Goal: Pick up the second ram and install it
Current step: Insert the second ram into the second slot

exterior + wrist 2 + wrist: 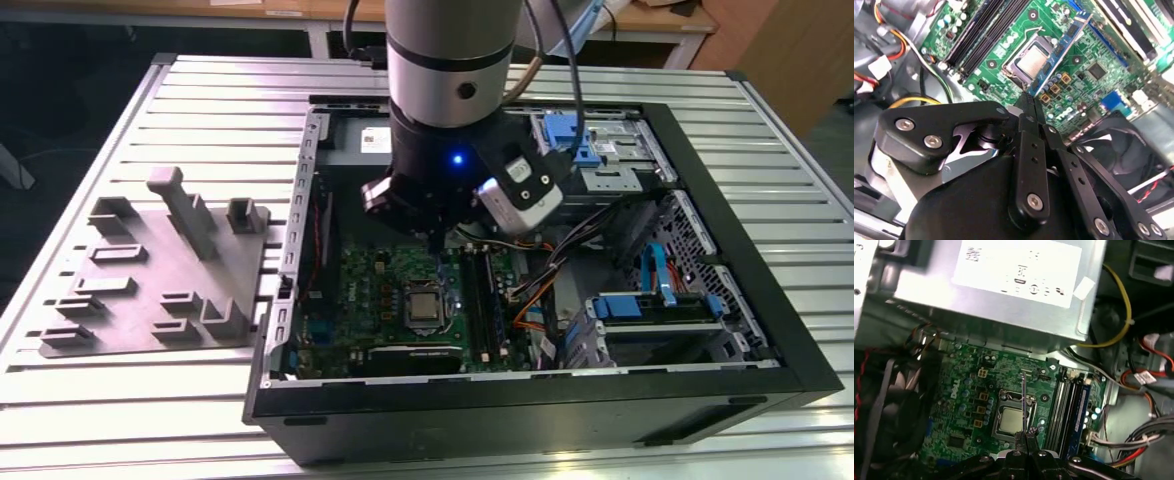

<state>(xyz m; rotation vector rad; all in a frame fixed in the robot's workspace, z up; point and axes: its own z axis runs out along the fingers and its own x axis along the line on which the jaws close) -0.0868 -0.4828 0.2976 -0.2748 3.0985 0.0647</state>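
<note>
Fingers (1029, 145) clamp the second ram (1060, 50) by one end above the CPU socket (1029, 62), beside the memory slots (979, 35); that end grip could let it tilt and jam.

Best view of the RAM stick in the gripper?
Second wrist view: the second ram shows its bluish face and chips, one end in the gripper. First wrist view has it edge-on. Exterior view: too small to tell.

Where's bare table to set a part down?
Bare table between the fixture plate and the table's edges, at the exterior view's left. Inside the case, cables crowd beside the gripper holding the second ram.
</note>
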